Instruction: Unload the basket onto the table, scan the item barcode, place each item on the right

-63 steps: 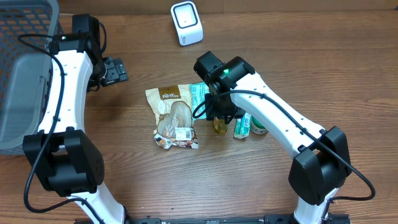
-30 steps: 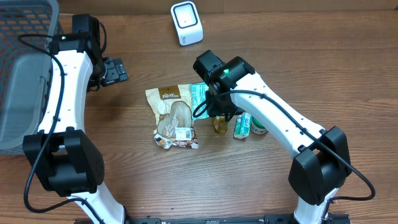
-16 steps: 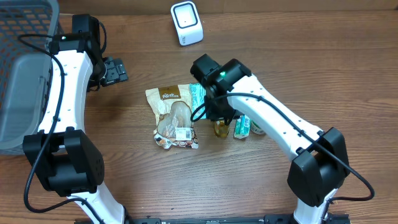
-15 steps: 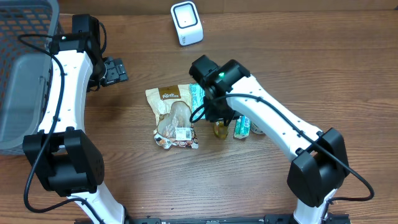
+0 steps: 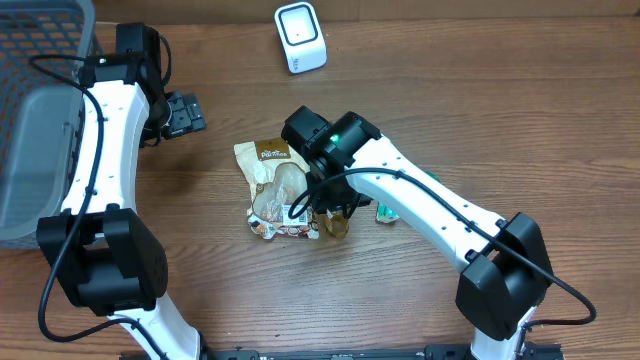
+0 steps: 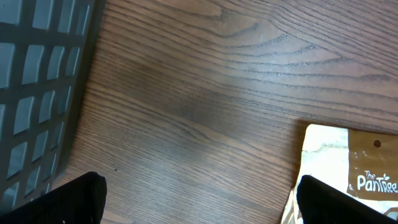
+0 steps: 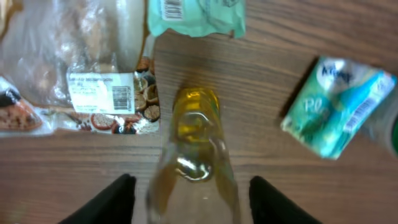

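A small clear bottle (image 7: 194, 149) of yellow liquid with a clear, greyish cap stands between my right gripper's (image 7: 193, 190) fingers. It looks blurred. Gaps show on both sides of it, so the gripper is open around it. From above, the bottle (image 5: 337, 225) sits just right of the snack bag's lower corner, under the right arm. The white barcode scanner (image 5: 300, 37) stands at the table's far edge. My left gripper (image 5: 185, 113) hovers open over bare wood at the left, holding nothing; its fingers (image 6: 81, 196) frame empty table.
A Pantree snack bag (image 5: 278, 190) lies mid-table, its label barcode (image 7: 118, 96) facing up. A mint packet (image 7: 196, 15) and a teal tissue pack (image 7: 336, 106) lie beside the bottle. A grey basket (image 5: 40, 110) fills the far left.
The right arm swung left and toward the front edge, and the bottle shifted with it to the snack bag's corner. The right jaws kept about the same width. The left arm stayed still.
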